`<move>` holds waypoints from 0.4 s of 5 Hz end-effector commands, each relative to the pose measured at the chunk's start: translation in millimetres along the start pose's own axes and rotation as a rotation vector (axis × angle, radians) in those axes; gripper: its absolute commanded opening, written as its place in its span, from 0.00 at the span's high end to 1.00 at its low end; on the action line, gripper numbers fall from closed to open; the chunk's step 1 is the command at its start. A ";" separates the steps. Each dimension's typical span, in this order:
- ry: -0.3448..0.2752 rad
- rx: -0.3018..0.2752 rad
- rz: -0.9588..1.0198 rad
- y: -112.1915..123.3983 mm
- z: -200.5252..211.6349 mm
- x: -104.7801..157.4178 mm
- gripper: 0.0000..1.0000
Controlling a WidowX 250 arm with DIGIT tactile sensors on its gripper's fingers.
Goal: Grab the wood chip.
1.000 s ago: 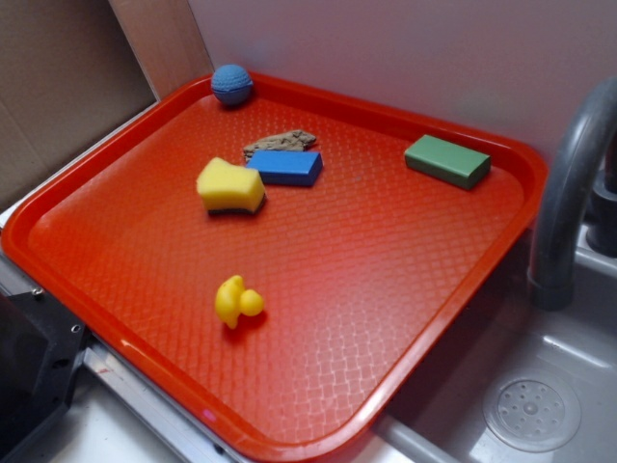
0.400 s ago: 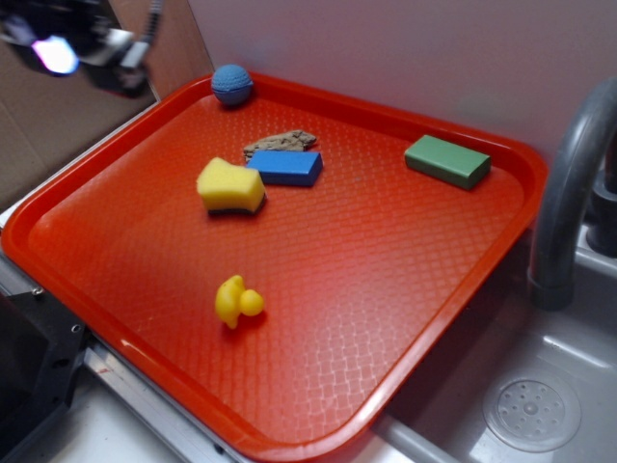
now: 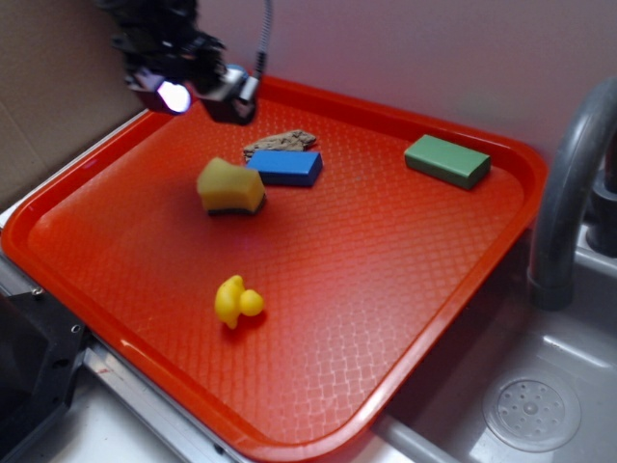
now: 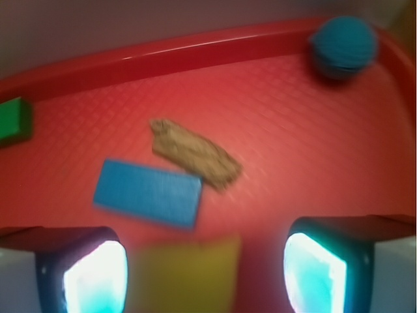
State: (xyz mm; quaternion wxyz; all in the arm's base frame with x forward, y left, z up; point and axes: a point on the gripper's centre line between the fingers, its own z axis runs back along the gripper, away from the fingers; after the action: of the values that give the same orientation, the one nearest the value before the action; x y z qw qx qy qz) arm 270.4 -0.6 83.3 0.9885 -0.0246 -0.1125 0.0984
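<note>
Moved in over the tray's far left corner, the pincer (image 3: 198, 92) hangs released. Rough, jagged wood chip (image 3: 280, 143) lies flat on the dimpled red tray (image 3: 405, 318), touching the blue block (image 3: 286, 167); yellow sponge (image 3: 229, 186) sits beside.

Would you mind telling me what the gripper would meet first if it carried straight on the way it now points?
Probably the yellow sponge, lying between the open gripper fingers, before the wood chip; depth is unclear.

The tool (image 3: 198, 92) hangs at the upper left of the exterior view, pointed downward and lit at its tip. In the wrist view its two fingers (image 4: 88, 274) stand wide apart, holding nothing.
</note>
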 end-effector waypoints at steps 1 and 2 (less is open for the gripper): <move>-0.026 0.002 0.002 -4.6 -2.9 32.4 0.00; -0.023 0.028 0.013 -2.8 -8.5 35.0 0.00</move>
State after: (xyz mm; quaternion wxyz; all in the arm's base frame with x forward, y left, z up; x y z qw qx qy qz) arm 293.2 3.9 65.7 0.9895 -0.0096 -0.0922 0.1110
